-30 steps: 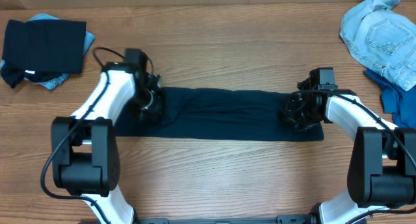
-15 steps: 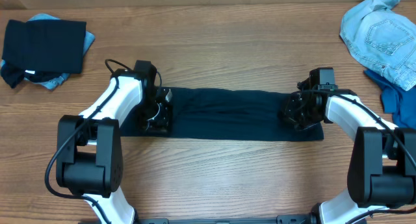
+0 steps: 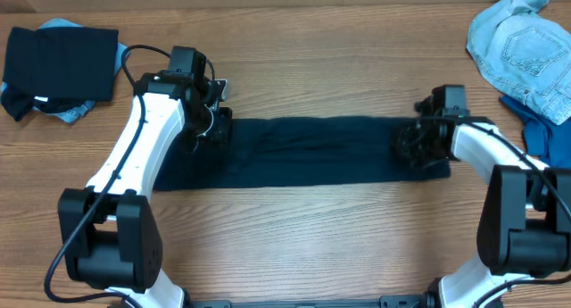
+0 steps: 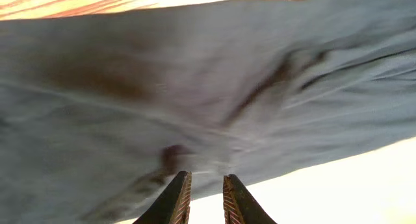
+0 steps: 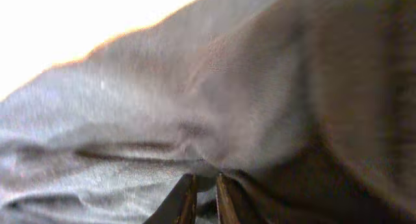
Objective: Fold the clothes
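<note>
The right gripper [image 5: 203,182] pinches a bunched fold of the navy shirt [image 3: 312,152]. The left gripper [image 4: 203,180] has its jaws nearly together, raised well above the cloth, but whether it holds any cannot be told. The navy shirt lies as a long band across the middle of the tabletop [image 3: 285,245]. Soft, light and limp, it will likely sag and crease, so its end corners look the best holds.

Left tool [image 3: 212,129], right tool [image 3: 415,144], shirt [image 3: 312,152] shifted farther away.
</note>
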`<state>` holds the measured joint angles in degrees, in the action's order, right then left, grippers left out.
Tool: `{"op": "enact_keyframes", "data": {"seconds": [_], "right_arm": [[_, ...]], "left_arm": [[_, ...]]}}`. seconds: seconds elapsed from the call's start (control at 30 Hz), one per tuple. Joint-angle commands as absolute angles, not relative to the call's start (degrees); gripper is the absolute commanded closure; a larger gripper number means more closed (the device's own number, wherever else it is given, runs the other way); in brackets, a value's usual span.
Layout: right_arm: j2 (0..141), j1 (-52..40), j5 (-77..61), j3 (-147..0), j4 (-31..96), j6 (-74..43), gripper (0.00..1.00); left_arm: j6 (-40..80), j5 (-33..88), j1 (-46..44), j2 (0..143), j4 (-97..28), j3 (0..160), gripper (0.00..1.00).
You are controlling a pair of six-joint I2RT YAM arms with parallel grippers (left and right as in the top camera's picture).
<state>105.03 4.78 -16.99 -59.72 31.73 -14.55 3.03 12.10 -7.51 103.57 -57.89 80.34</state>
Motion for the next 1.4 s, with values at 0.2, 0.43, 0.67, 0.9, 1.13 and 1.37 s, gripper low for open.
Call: {"op": "enact_keyframes", "data": {"seconds": [0.2, 0.43, 0.67, 0.9, 1.13, 1.37], "right_arm": [[105.75, 8.03, -23.59, -70.61, 36.69, -11.64, 0.80], [105.78, 8.05, -16.88, -70.59, 43.27, -11.97, 0.68], [105.78, 8.67, -9.69, -70.59, 39.55, -11.97, 0.31], [105.91, 8.75, -9.02, -69.04, 39.11, -12.27, 0.45], [106.00, 8.75, -8.88, -68.45, 40.51, -13.76, 0.62], [107.35, 8.75, -7.29, -67.66, 41.08, -15.46, 0.60]], "left_arm": [[3.84, 4.01, -7.42, 112.20, -57.74, 75.31, 0.82], [3.84, 3.81, -7.40, 113.95, -56.93, 72.71, 0.83], [3.84, 2.74, -7.40, 113.95, -56.90, 72.71, 0.82], [3.86, 2.74, -7.40, 113.95, -56.88, 72.71, 0.82], [3.86, 2.46, -7.42, 113.95, -56.73, 72.71, 0.82], [3.86, 2.46, -7.40, 113.95, -56.51, 72.71, 0.82]]}}
